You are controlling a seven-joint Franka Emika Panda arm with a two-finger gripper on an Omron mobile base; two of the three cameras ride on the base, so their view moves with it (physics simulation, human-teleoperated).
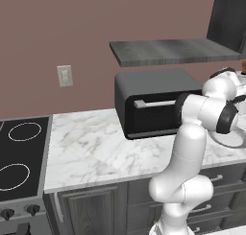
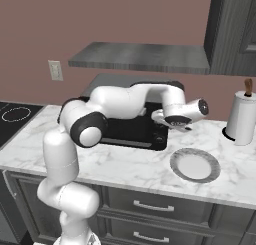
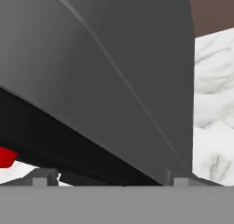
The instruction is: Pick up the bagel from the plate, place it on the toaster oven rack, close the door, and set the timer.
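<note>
- Near, along the counter front: dark cabinet drawers (image 2: 150,207) with silver handles, under the white marble counter (image 1: 91,152).
- At the left end of the counter: a black stovetop (image 1: 21,155) with ring marks and two knobs below.
- On the counter, just right of the oven: the plate (image 2: 195,165), round, pale grey-white with a darker rim, lying flat with nothing on it.
- Farther right, near the wall: a white paper towel roll (image 2: 242,116) standing upright on a holder.
- Behind the arm: the toaster oven (image 1: 149,102), boxy, dark grey with a rounded top; the door (image 1: 153,115) closed, silver bar handle across its upper front.
- Above the oven: a grey shelf (image 1: 173,52); on the wall, a white outlet (image 1: 64,76).
- Arm bent across the oven front, the gripper (image 2: 171,120) close at the oven's right end; fingers (image 3: 40,179) set wide apart, holding nothing.
- From the hand view, very near to the oven's dark side, a small red light (image 3: 6,157) at the left edge.
</note>
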